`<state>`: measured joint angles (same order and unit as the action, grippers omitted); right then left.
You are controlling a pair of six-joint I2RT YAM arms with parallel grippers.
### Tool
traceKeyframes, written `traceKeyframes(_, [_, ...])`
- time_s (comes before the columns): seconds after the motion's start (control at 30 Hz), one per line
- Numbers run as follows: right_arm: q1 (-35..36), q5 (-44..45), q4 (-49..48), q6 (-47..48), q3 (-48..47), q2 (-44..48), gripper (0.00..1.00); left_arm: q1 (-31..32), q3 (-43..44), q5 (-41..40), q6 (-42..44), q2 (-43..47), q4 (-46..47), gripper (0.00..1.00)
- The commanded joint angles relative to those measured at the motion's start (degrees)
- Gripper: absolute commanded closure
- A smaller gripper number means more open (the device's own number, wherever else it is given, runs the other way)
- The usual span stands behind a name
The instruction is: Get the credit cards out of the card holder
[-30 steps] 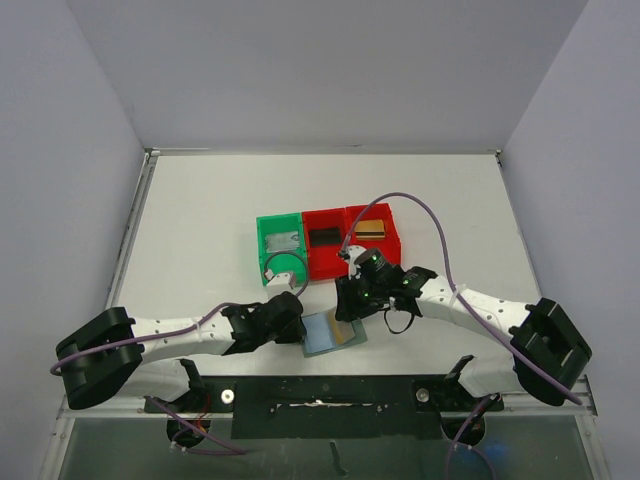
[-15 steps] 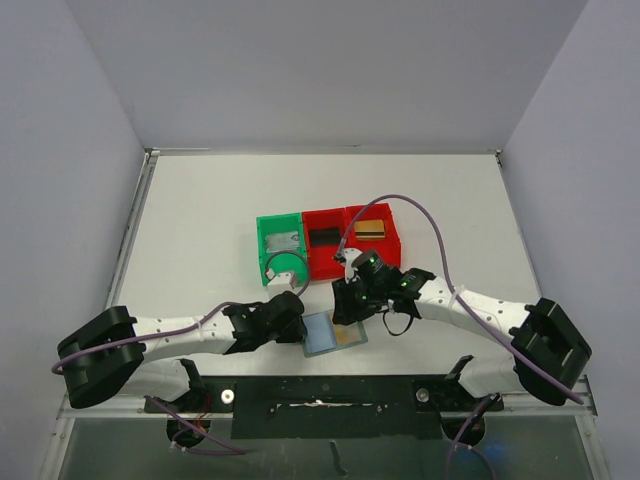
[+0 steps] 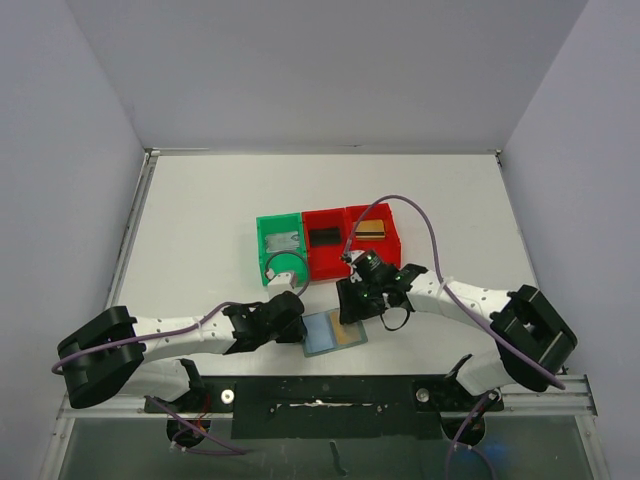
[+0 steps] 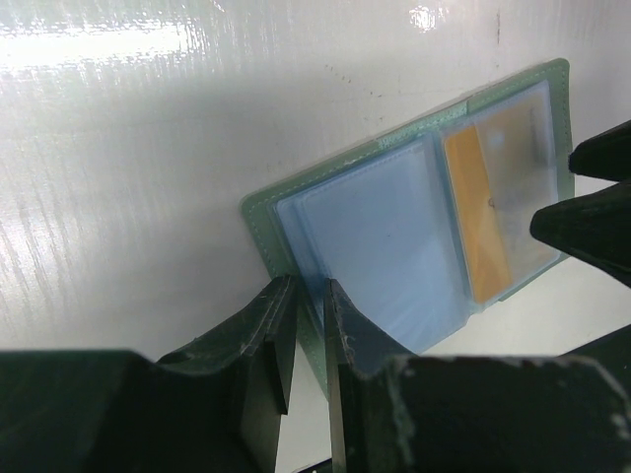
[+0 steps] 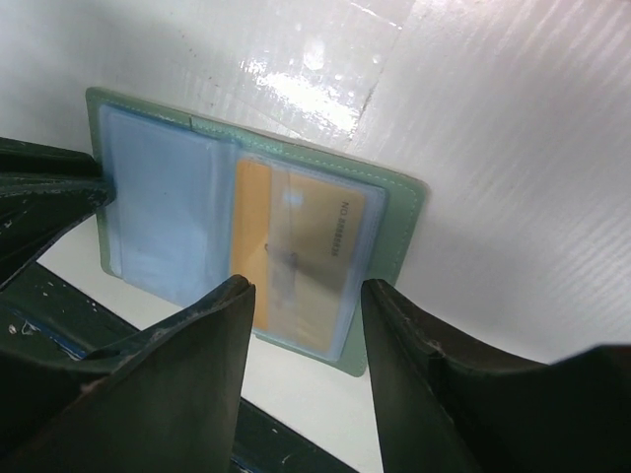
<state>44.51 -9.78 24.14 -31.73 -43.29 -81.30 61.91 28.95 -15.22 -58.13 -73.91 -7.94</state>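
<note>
The card holder [image 3: 332,333] lies open and flat on the table near the front edge, grey-green with clear blue pockets. It also shows in the left wrist view [image 4: 394,227] and the right wrist view [image 5: 187,207]. A gold credit card [image 5: 311,261] sits in its right pocket, seen too in the left wrist view [image 4: 488,212] and from above [image 3: 347,335]. My left gripper [image 4: 311,315] is shut on the holder's left edge. My right gripper [image 5: 306,296] is open just above the gold card's side, empty.
A green bin [image 3: 280,250] holding a silver-grey card, a red bin [image 3: 324,243] with a black card and a red bin [image 3: 372,232] with a gold card stand in a row behind the holder. The table's front edge with a dark rail [image 3: 330,400] lies just below.
My right gripper has come down slightly over the holder's right half. The left gripper and the holder have stayed where they were.
</note>
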Motion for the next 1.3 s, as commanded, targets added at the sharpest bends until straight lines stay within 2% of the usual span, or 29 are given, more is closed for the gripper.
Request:
traceKeyframes(0.0, [1.11, -2.23, -2.54, 0.69, -1.45, -2.03, 0.54, 0.32, 1.89, 0.00, 0.73, 0.22, 1.00, 0.83])
traceKeyframes(0.2, [1.32, -1.38, -0.94, 0.87, -2.62, -4.81, 0.57, 0.34, 1.65, 0.11, 0.69, 0.41, 0.91, 0.83])
traceKeyframes(0.43, [1.53, 3.03, 2.05, -0.23, -3.79, -2.39, 0.50, 0.32, 1.78, 0.02, 0.73, 0.52, 0.83, 0.83])
traceKeyframes(0.63, [2.00, 1.90, 1.61, 0.62, -3.58, -5.44, 0.50, 0.32, 2.03, 0.14, 0.89, -0.12, 1.15, 0.83])
traceKeyframes(0.73, [2.68, 1.57, 1.59, 1.10, -4.59, -7.36, 0.55, 0.32, 2.16, 0.44, 0.99, -0.56, 1.26, 0.84])
traceKeyframes(0.87, [3.42, 3.17, 2.74, 0.98, -6.19, -6.66, 0.67, 0.32, 2.09, 0.46, 1.00, -0.38, 1.10, 0.84])
traceKeyframes(1.03, [4.10, 7.04, 6.41, -0.12, -7.78, -4.65, 0.73, 0.34, 2.08, 0.07, 0.91, -0.09, 0.17, 0.84])
traceKeyframes(1.27, [5.47, 7.07, 7.11, 0.06, -8.48, -3.16, 0.80, 0.32, 2.50, -0.07, 1.00, -0.18, -0.23, 0.84])
